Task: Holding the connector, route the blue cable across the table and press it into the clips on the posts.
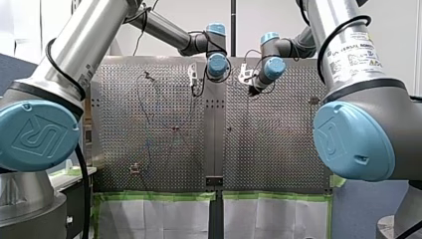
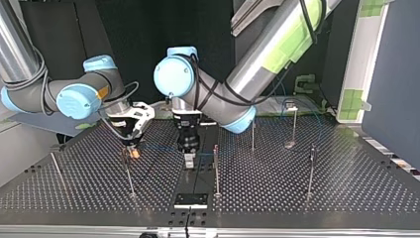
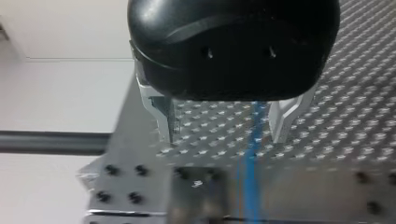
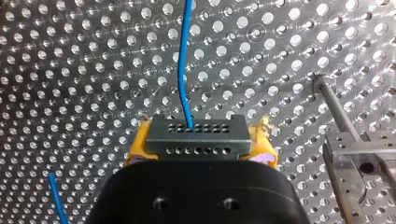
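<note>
1. Front view: two silver arms with blue joint caps, my left arm (image 1: 74, 45) and my right arm (image 1: 343, 45), reach out over one perforated metal table (image 1: 278, 149). The large blue cap (image 1: 37, 134) on my left arm bears a raised "UR" mark. A white label (image 1: 353, 55) on my right arm partly reads "UNIVERSAL ROBOTS"; the rest of its print is too small to read. A strip of green tape (image 1: 154, 195) runs along the table's near edge.
2. Top view: six thin posts stand on the table, and one post (image 2: 293, 126) at the view's right carries a clip at its top. My right gripper (image 2: 132, 151) is at the view's left and my left gripper (image 2: 189, 159) is near the middle, both low over the table. The blue cable (image 2: 163, 147) runs between the two grippers. One black plate (image 2: 190, 200) lies at the table's near edge.
3. Left wrist view: below the gripper's black body, its two metal fingers (image 3: 163, 116) are spread apart. The cable passes between them, not pinched.
4. Right wrist view: two yellow pads (image 4: 137, 147) press on one grey connector (image 4: 196, 137) with two rows of small holes. The cable leaves the connector and runs ahead across the table. A second stretch of cable lies beside the gripper.
</note>
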Tool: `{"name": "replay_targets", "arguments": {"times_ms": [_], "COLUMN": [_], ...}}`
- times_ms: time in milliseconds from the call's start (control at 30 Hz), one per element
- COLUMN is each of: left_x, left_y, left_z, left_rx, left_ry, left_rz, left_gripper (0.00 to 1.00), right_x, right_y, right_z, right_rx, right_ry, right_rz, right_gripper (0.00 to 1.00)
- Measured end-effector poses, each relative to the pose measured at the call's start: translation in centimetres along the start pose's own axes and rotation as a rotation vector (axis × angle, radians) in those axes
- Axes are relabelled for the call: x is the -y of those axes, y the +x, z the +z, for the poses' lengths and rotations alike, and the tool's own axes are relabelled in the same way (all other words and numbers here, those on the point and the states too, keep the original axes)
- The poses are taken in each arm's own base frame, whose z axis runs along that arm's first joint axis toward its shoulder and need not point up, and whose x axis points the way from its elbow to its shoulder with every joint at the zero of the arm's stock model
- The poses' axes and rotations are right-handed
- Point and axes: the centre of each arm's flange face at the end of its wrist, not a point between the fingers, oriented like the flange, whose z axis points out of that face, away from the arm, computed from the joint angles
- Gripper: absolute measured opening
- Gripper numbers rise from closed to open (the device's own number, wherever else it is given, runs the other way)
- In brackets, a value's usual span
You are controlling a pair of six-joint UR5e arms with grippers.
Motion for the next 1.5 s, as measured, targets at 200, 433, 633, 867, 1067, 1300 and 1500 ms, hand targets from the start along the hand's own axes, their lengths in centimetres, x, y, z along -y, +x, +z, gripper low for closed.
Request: {"name": "replay_targets", "arguments": {"times_ms": [200,433,633,867,1067,1300,1500], "left_x": [0.3,0.5,0.6,0.5,0.5,0.4,0.2], "left_y": [-1.0,0.3,1.3,1.5,1.6,1.7,2.7], "left_z": [1.3,3.2,4.0,4.0,3.9,4.0,4.5], "left_rx": [0.015,-0.003,-0.021,-0.035,-0.043,-0.046,-0.046], "left_ry": [0.006,-0.001,-0.011,-0.012,-0.009,-0.007,0.019], "left_rz": [-0.009,0.002,0.011,0.009,0.011,0.016,0.023], "left_gripper": [1.00,1.00,1.00,1.00,1.00,1.00,1.00], "right_x": [0.0,-0.1,-0.6,-1.8,-2.4,-2.4,-2.3], "right_y": [0.0,0.0,0.1,0.4,0.5,0.5,0.5], "right_z": [0.0,0.0,0.1,0.3,0.3,0.3,0.3], "right_rx": [-0.001,-0.001,-0.004,-0.008,-0.011,-0.011,-0.010], "right_ry": [0.000,-0.002,-0.009,-0.026,-0.033,-0.032,-0.027], "right_rz": [0.000,0.001,0.006,0.011,0.014,0.014,0.014], "right_gripper": [0.00,0.00,0.00,0.00,0.00,0.00,0.00]}}
